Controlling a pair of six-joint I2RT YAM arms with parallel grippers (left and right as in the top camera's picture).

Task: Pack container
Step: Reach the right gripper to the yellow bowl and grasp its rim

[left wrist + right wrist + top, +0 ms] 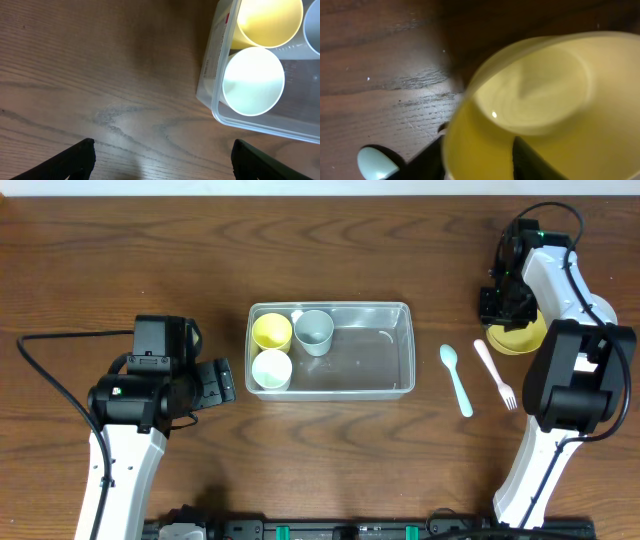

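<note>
You can't read the right gripper [508, 318] cleanly. From overhead its own arm covers the fingertips, and in the right wrist view a blurred yellow bowl [545, 100] fills about half the picture. You do get one dark finger [532, 160] inside the bowl and another outside its wall, so the claw straddles the rim. Whether it is pinching that wall, you cannot tell. The bowl sits toward the table's [100, 260] far right corner, half hidden under the arm.

Your left gripper [222, 380] is plain: fingers wide apart over bare wood, holding nothing, just off the left end of the container [372, 365]. The left wrist view cuts the tub down to one corner.

The container lies in the middle of the table. In its left end are a yellow cup [271, 330] at the far corner, a white cup [271, 368] at the near corner and a grey cup [314, 330] beside the yellow one. The right half is bare.

A mint spoon [457, 380] and a pink fork [497, 375] lie apart between the tub and the right edge.

The surface is dark, grained wood with soft glare. A pale strip runs beyond its far edge, and a dark rail is cut off at the near edge.
</note>
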